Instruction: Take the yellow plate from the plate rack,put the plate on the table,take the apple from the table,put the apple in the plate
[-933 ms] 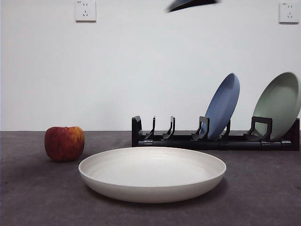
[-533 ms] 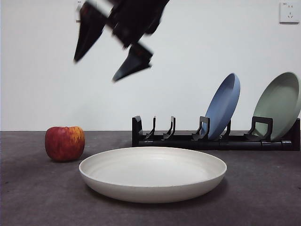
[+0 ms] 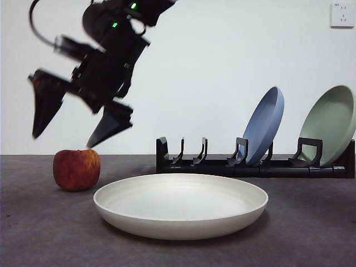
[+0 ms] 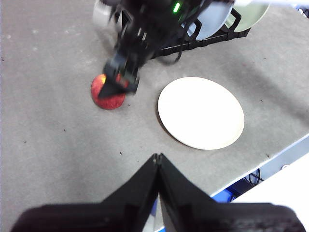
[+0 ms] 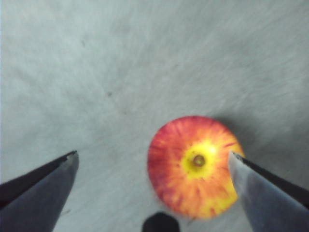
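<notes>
The yellow plate [image 3: 181, 204] lies flat on the table [image 3: 311, 222] at the front; it also shows in the left wrist view [image 4: 201, 112]. The apple [image 3: 76, 169] stands on the table to the plate's left. My right gripper [image 3: 62, 142] is open and hangs just above the apple, jaws spread wide. In the right wrist view the apple [image 5: 193, 166] sits between the jaws, near one of them, with the gripper [image 5: 153, 159] above it. My left gripper [image 4: 158, 159] is shut and empty, high above the table's near edge. The plate rack [image 3: 256, 164] stands behind the plate.
A blue plate [image 3: 264, 125] and a pale green plate [image 3: 329, 123] lean in the rack's right slots. The rack's left slots hold nothing. A white wall with sockets [image 3: 341, 14] closes the back. The table's edge [image 4: 270, 154] runs near the plate.
My right arm came down from the top of the front view and moved left, from high above the plate to just over the apple. Plate and apple have not moved.
</notes>
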Robot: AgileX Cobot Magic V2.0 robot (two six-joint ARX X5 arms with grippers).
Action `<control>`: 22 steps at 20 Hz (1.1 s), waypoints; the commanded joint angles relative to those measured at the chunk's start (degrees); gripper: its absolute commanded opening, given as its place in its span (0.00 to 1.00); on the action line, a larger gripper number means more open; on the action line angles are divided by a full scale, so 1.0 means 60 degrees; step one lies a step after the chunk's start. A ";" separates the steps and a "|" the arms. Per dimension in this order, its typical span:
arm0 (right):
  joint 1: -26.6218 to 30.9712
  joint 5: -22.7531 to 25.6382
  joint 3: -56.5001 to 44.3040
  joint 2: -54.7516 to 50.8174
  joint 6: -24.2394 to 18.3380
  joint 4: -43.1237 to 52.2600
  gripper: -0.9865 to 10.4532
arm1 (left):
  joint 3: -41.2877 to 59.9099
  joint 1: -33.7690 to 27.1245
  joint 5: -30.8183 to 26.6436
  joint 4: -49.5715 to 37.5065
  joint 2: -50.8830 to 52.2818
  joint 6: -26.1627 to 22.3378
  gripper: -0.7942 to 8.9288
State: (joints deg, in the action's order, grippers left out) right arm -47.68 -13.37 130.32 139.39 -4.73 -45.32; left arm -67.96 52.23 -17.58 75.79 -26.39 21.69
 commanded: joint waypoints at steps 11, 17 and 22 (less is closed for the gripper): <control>0.0036 0.0747 -0.0015 0.0499 0.0357 -0.0189 0.70 | 0.0047 -0.0022 0.0510 -0.0047 0.0029 -0.0229 0.07; 0.0036 0.0586 -0.0015 0.0543 0.0368 -0.0295 0.70 | 0.0047 -0.0018 0.0506 -0.0047 0.0029 -0.0237 0.07; -0.0058 0.0477 -0.0015 0.0550 0.0368 -0.0229 0.69 | 0.0047 -0.0018 0.0503 -0.0051 0.0029 -0.0237 0.07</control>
State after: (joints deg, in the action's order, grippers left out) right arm -47.68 -10.35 130.56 141.21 -2.81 -47.03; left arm -67.96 52.23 -14.59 75.81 -26.39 20.99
